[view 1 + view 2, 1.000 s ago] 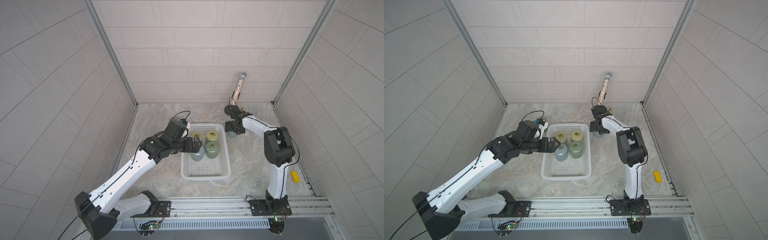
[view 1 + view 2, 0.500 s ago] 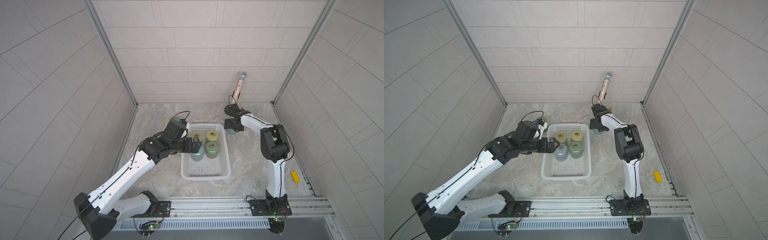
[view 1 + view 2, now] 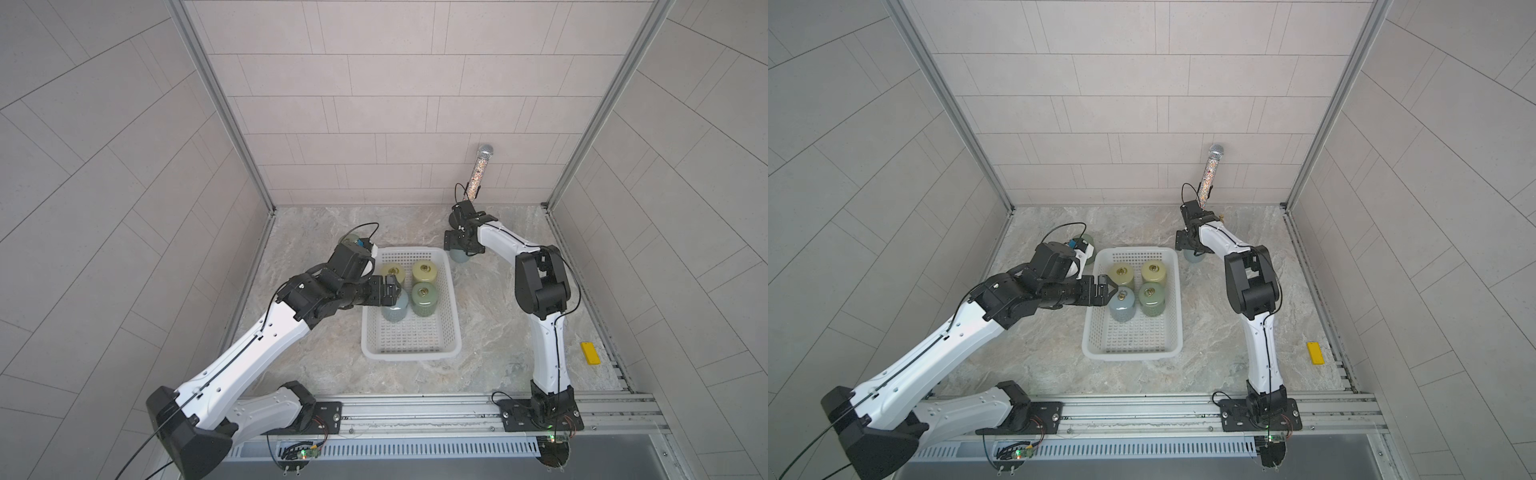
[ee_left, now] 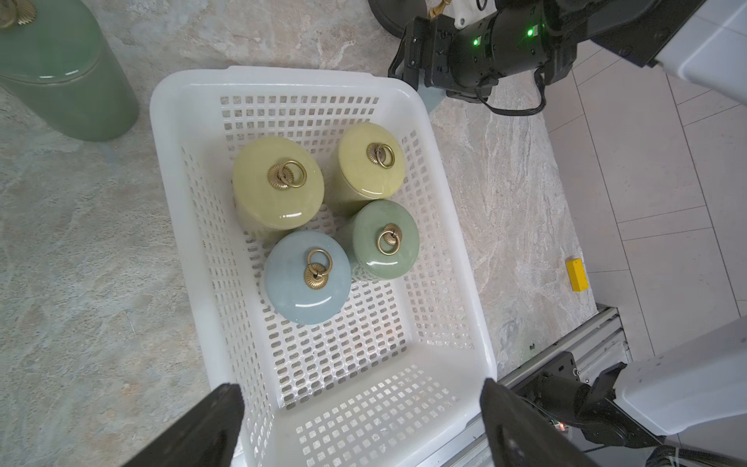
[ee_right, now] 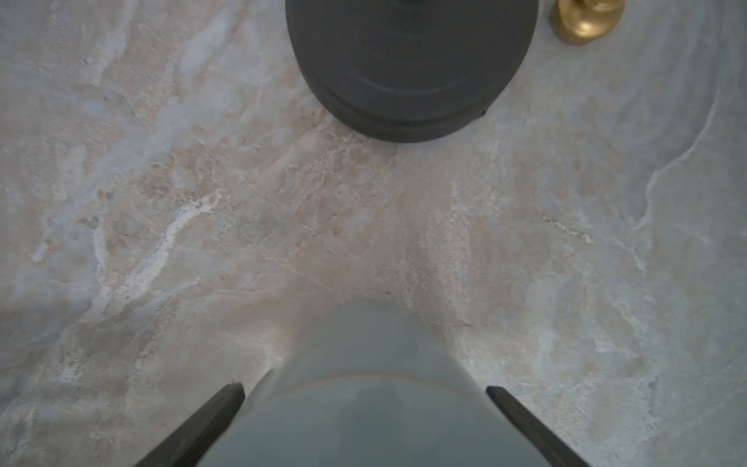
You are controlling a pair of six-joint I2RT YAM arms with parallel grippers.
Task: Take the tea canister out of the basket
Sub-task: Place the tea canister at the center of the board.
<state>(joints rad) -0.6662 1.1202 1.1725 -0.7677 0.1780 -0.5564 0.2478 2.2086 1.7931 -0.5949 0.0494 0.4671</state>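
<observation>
Top views: high, looking down, both sharing the whole desk [image 3: 490, 324]. Left wrist: above the basket [image 4: 323, 77], looking down. Right wrist: close over the desk.

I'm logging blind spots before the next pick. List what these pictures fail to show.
- Right wrist view: whether the right gripper touches the grey-blue canister; blurred, cut off at the frame edge.
- Both top views: the loose green canister, mostly hidden by the left arm.
- Right wrist view: the brass object, cut off by the edge.
</observation>
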